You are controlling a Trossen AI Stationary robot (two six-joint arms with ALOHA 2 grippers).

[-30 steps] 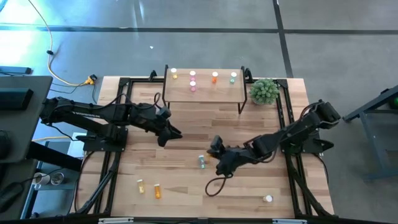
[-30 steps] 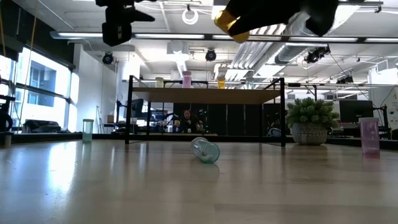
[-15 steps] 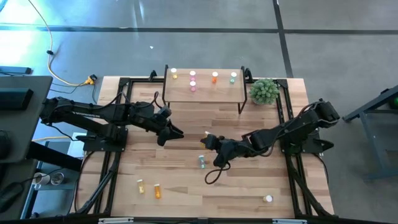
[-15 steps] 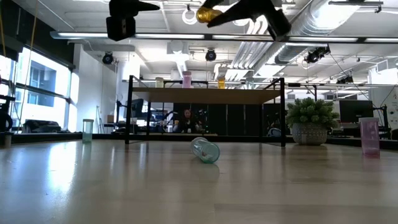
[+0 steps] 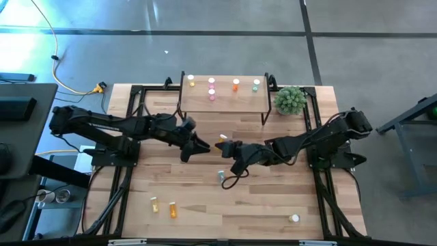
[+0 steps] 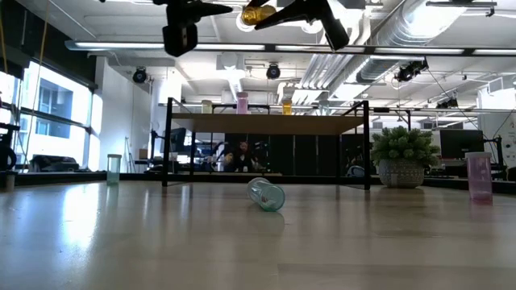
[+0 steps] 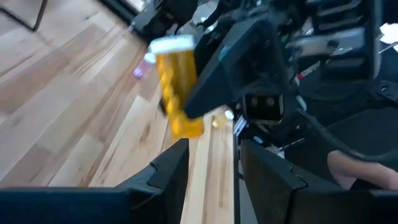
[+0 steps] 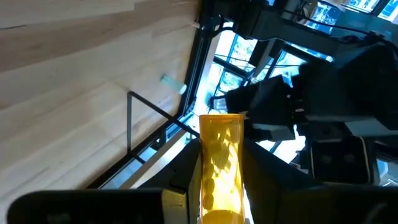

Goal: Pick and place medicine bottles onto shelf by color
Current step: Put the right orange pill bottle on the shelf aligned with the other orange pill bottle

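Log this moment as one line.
right pincer: shut on yellow bottle, mid-air | left pincer: open, facing it | green bottle: lying on table | shelf: five bottles

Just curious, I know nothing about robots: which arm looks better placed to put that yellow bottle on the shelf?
The left, probably. The right gripper already holds the yellow bottle above the table, short of the shelf. The left gripper, facing it, holds nothing.

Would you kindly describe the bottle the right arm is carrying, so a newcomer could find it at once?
In front of the shelf, the two grippers meet mid-table. The yellow bottle sits clamped in the right gripper, in the air facing the left gripper. It is the only bottle off the table or shelf.
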